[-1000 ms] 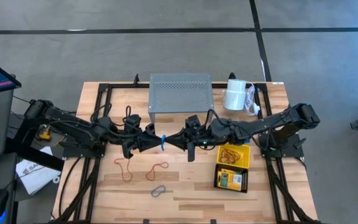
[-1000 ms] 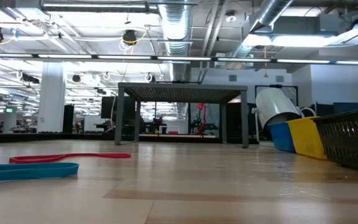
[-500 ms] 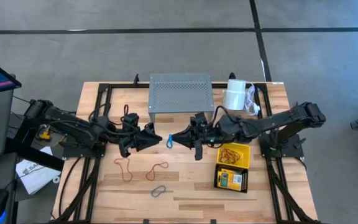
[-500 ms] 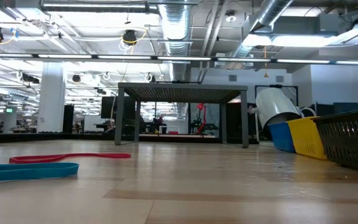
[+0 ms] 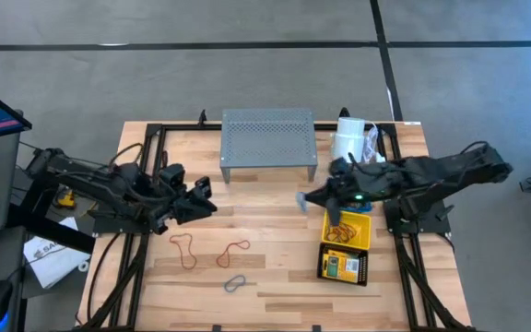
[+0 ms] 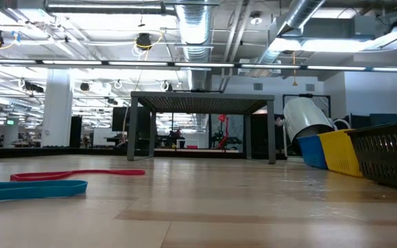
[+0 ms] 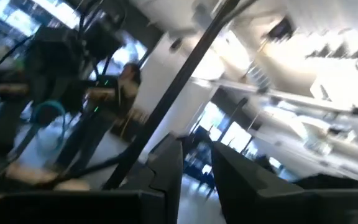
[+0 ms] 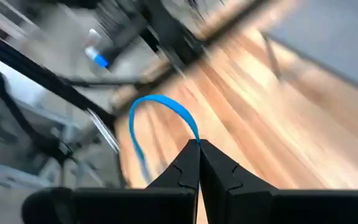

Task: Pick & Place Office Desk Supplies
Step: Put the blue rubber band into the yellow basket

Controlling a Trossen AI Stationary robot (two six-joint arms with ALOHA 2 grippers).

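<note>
My right gripper (image 5: 308, 196) (image 8: 197, 152) hovers over the table's middle right, beside the yellow basket (image 5: 361, 222), shut on a thin blue loop (image 5: 300, 199). My left gripper (image 5: 209, 200) (image 7: 196, 163) is left of centre, above the table, open and holding nothing. Two red loops (image 5: 184, 250) (image 5: 233, 251) and a grey-blue loop (image 5: 236, 282) lie flat on the wood near the front. The yellow basket holds orange loops (image 5: 343, 229). In front of it the black basket (image 5: 324, 267) holds a yellow-green crayon box (image 5: 336, 266). My right gripper pinches the blue loop at one spot on its band (image 8: 193, 138) between the two fingertips. The fingers come about level from the table's right. The rest of the loop (image 8: 157, 102) arcs out beyond the fingertips, lifted clear of the table.
The grey perforated shelf (image 5: 267, 138) stands at the far middle, with the white paper roll (image 5: 348, 140) to its right. In the low view a blue basket (image 6: 311, 149) sits beside the yellow one (image 6: 339, 151). Bare wood lies between the two grippers.
A second ago both grippers met at the table's middle with the blue loop between them. The right gripper has since carried the loop toward the table's right edge, up to the yellow basket. The left gripper, without the loop, has drawn back toward the left edge.
</note>
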